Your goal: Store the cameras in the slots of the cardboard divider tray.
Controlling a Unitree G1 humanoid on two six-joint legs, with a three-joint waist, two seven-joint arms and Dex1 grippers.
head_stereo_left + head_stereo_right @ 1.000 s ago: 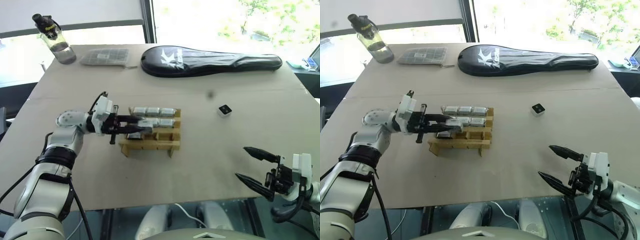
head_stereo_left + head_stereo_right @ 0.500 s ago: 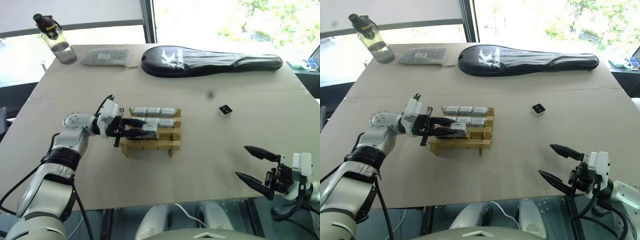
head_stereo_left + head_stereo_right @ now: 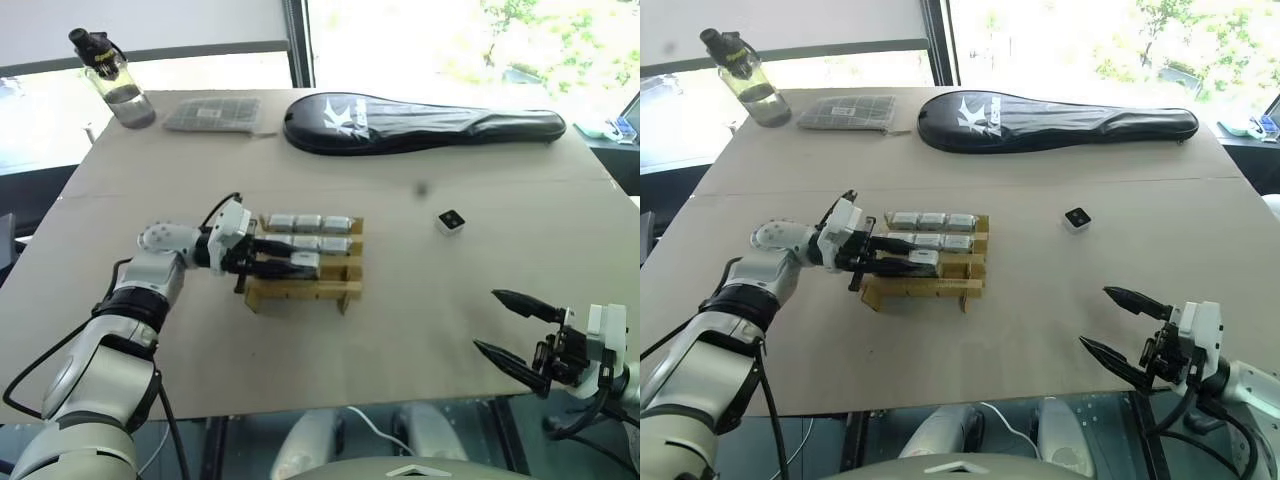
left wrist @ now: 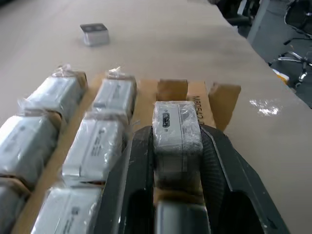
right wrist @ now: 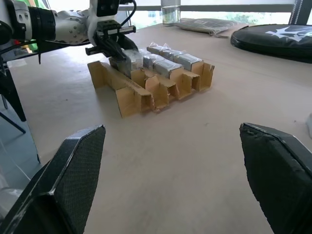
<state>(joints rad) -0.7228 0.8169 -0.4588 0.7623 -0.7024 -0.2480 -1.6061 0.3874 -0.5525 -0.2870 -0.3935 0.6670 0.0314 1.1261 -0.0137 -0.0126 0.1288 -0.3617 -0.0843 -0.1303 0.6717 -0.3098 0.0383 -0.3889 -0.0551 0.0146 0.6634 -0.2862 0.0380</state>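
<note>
Left gripper clamps camera over tray front row; next lower, release; right gripper wide, loose camera at 11 o'clock.

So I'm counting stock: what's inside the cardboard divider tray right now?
The cardboard divider tray holds wrapped silver-grey cameras filling its two far rows. The left gripper is shut on another camera over the near row. The slot beneath it is covered; one other near slot holds a camera, and the last looks empty.

table | tray | camera | bottle | black case
</note>
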